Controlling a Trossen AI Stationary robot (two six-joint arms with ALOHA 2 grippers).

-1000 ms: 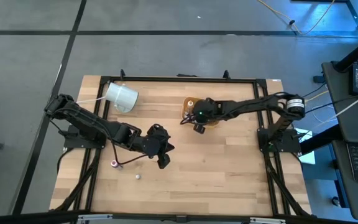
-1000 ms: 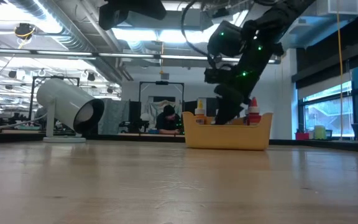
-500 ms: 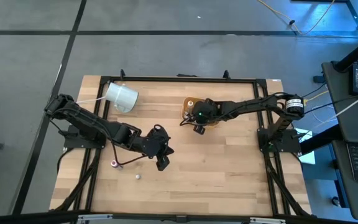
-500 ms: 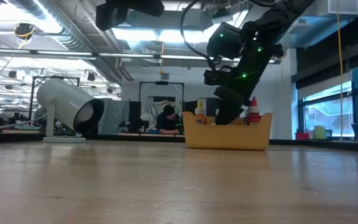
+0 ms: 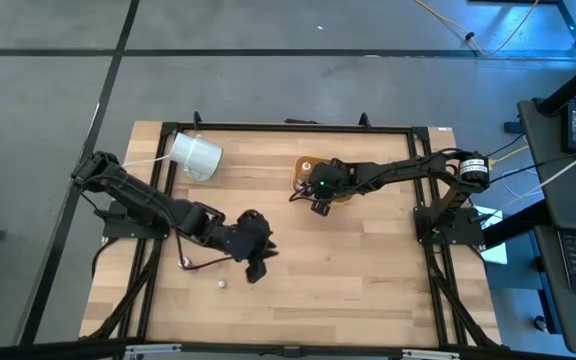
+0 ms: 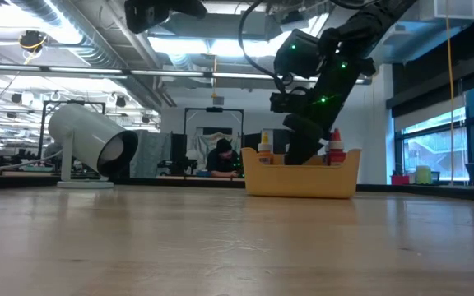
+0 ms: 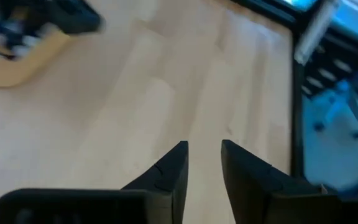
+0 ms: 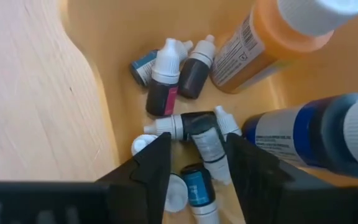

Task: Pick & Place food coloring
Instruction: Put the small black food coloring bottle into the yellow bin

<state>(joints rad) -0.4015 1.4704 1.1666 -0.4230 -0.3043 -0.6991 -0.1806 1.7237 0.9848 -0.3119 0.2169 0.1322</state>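
High view. The left gripper (image 5: 256,268) is hovering over bare wood near the middle of the table (image 5: 368,260), with a small white vial (image 5: 222,283) lying just beside it at about 8 o'clock and a red-capped vial (image 5: 183,263) farther off at 9 o'clock. The right gripper (image 5: 318,205) is reaching into the tan-orange tray (image 5: 300,168), at roughly 1 o'clock from the left gripper. A white cylinder (image 5: 194,155) is tilted on a stand at 11 o'clock.

Low view. The right arm is dipping into the tray, where an orange bottle (image 6: 265,150) and a red-capped bottle (image 6: 334,146) are standing upright above the tray wall. The cylinder is resting at the far left. A person is sitting in the room beyond.

Left wrist view. The left gripper's fingers (image 7: 169,174) are standing slightly apart, holding nothing, above empty wood.

Right wrist view. The right gripper's fingers (image 8: 151,163) are spread, straddling a dark-bodied dropper vial (image 8: 197,127) lying on the tray floor; whether they touch it cannot be told. Around it several more vials are lying, among them a magenta-labelled one (image 8: 165,78), beside a large orange bottle (image 8: 272,43) and a blue bottle (image 8: 309,140).

Progress, as a judgement: most of the food coloring is sitting in the tray already; at least two vials are waiting on the table.
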